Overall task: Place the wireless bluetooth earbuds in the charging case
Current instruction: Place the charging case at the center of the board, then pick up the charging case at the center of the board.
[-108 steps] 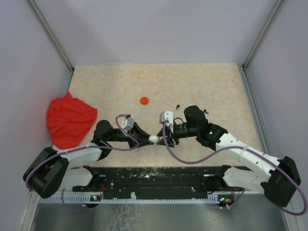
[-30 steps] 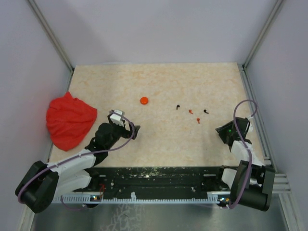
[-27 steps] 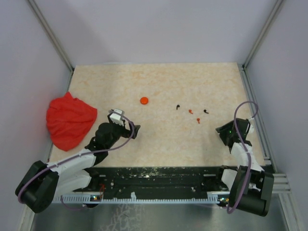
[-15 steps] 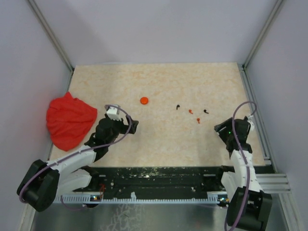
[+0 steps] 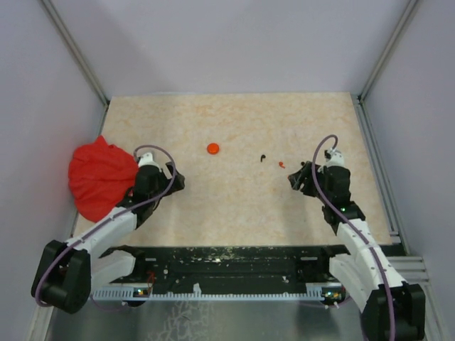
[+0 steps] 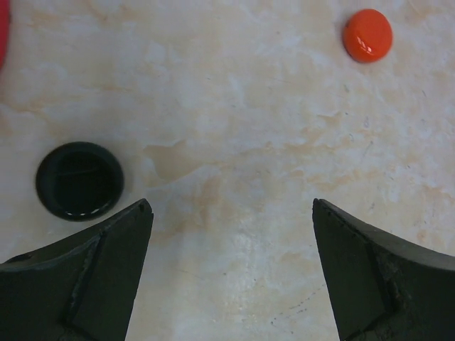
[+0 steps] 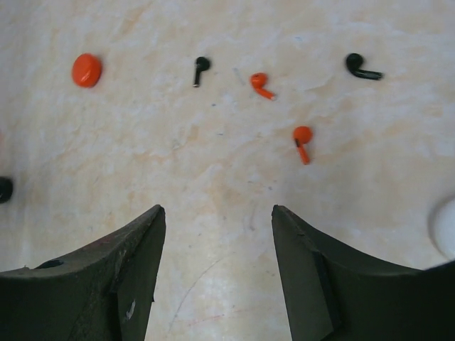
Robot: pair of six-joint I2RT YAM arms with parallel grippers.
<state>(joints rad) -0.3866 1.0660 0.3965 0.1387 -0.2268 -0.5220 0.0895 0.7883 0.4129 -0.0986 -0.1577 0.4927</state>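
Observation:
The wireless bluetooth earbuds lie loose on the table. The right wrist view shows a black one (image 7: 201, 67), an orange one (image 7: 260, 83), a second orange one (image 7: 302, 138) and a second black one (image 7: 359, 67). From above, two black earbuds (image 5: 262, 157) and only one orange earbud (image 5: 281, 164) show. My right gripper (image 7: 217, 209) (image 5: 293, 182) is open and empty, just short of them. A round black charging case (image 6: 79, 180) lies ahead and left of my open, empty left gripper (image 6: 231, 206) (image 5: 175, 182).
A round orange case (image 5: 213, 148) (image 6: 367, 35) (image 7: 86, 70) lies toward the table's middle. A round white piece (image 7: 446, 227) shows at the right wrist view's right edge. A crumpled red cloth (image 5: 103, 177) lies at the table's left edge, beside the left arm.
My right arm swung from the table's right edge toward the earbuds, and its jaws spread wider. My left gripper moved left and slightly farther out, opening wide.

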